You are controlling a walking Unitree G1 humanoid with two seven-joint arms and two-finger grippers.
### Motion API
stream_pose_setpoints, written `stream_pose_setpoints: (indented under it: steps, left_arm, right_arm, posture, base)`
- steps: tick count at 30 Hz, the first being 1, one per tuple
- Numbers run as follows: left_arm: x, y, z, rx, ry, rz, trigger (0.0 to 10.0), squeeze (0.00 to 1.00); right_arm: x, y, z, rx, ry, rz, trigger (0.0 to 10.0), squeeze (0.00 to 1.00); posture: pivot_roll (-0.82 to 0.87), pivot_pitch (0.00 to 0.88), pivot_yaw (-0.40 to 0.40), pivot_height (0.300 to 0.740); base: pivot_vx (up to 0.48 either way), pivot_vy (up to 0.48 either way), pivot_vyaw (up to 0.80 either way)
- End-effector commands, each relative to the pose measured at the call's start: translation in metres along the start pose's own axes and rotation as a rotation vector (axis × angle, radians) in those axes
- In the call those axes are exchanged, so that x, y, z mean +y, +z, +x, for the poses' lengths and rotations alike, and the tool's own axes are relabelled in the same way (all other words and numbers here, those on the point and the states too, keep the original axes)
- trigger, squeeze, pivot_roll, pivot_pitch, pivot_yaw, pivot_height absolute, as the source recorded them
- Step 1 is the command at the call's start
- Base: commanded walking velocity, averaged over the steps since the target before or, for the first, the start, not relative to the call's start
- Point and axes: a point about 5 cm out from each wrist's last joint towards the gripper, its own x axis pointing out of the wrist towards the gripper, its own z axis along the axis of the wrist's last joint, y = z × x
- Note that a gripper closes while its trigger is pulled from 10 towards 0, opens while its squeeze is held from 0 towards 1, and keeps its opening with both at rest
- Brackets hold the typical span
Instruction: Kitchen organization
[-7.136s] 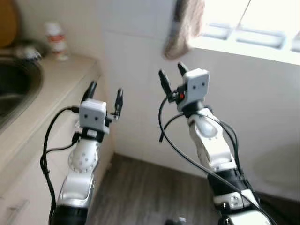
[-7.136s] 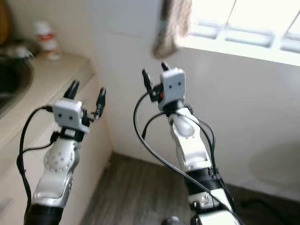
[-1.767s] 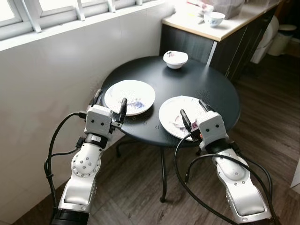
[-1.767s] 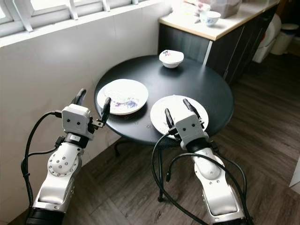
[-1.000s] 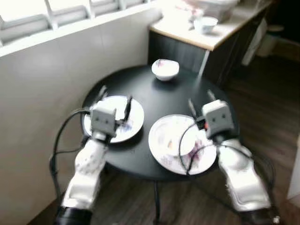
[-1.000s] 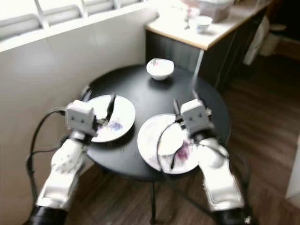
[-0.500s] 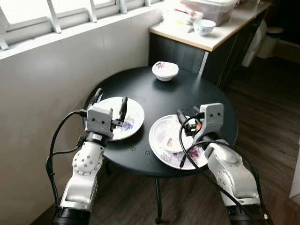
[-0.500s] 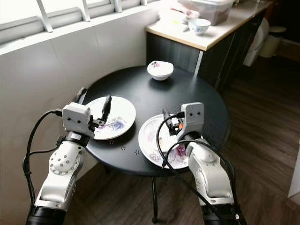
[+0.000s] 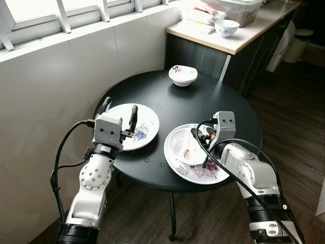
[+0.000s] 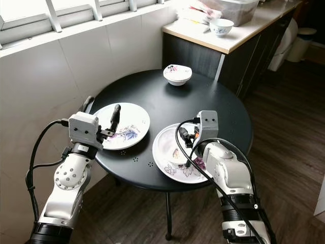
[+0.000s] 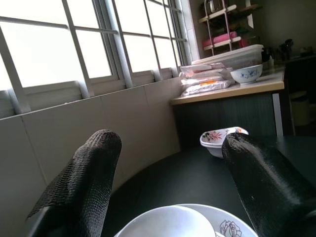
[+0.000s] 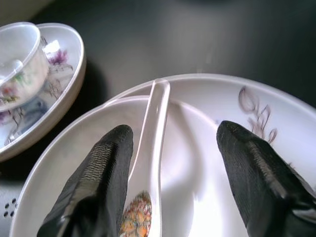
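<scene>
I had the right pincer (image 10: 186, 141) lowered over the near plate (image 10: 167, 169) on the round black desk (image 10: 213, 109). Its fingers stood wide apart and gripped nothing. Through the right wrist camera I saw a white ceramic spoon (image 12: 148, 163) lying in the shallow bowl (image 12: 64, 197) that sat on that plate; the spoon ran between the two black fingertips (image 12: 106, 163), closer to one of them, and I could not tell whether that finger touched it.

The left pincer (image 9: 120, 112) hung above the near edge of the second plate (image 9: 147, 122), which lay just beside the first, on the window side of the desk. Its fingers were also spread wide and held nothing. The right wrist camera showed a small cup (image 12: 17, 59) resting on this second plate.

A small flowered bowl (image 9: 182, 74) stood well apart from both plates at the far side of the desk. Beyond it, a counter (image 9: 238, 43) carried another bowl (image 9: 227, 27), a clear lidded container (image 9: 238, 7) and some packets (image 9: 198, 15).
</scene>
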Motion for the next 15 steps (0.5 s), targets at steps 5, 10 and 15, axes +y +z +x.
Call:
stream_pose_setpoints:
  steps: [5, 10, 15]
  left_arm:
    - [-0.002, 0.001, 0.002, -0.006, -0.006, 0.01, 10.0, 0.0]
    - [0.0, 0.002, 0.003, -0.007, 0.001, 0.012, 10.0, 0.0]
    - [0.0, 0.002, 0.002, -0.007, 0.005, 0.014, 10.0, 0.0]
  right_arm:
    - [0.004, 0.001, 0.012, 0.046, 0.026, 0.018, 10.0, 0.0]
    - [0.004, 0.006, 0.019, 0.05, 0.03, 0.019, 10.0, 0.0]
    - [0.004, 0.006, 0.022, 0.054, 0.032, 0.014, 10.0, 0.0]
  posture:
    - [0.0, 0.0, -0.039, 0.74]
    - [0.0, 0.0, -0.041, 0.74]
    - [0.0, 0.0, -0.044, 0.74]
  base:
    - [0.0, 0.0, 0.0]
    - [0.0, 0.0, 0.0]
    - [0.0, 0.0, 0.0]
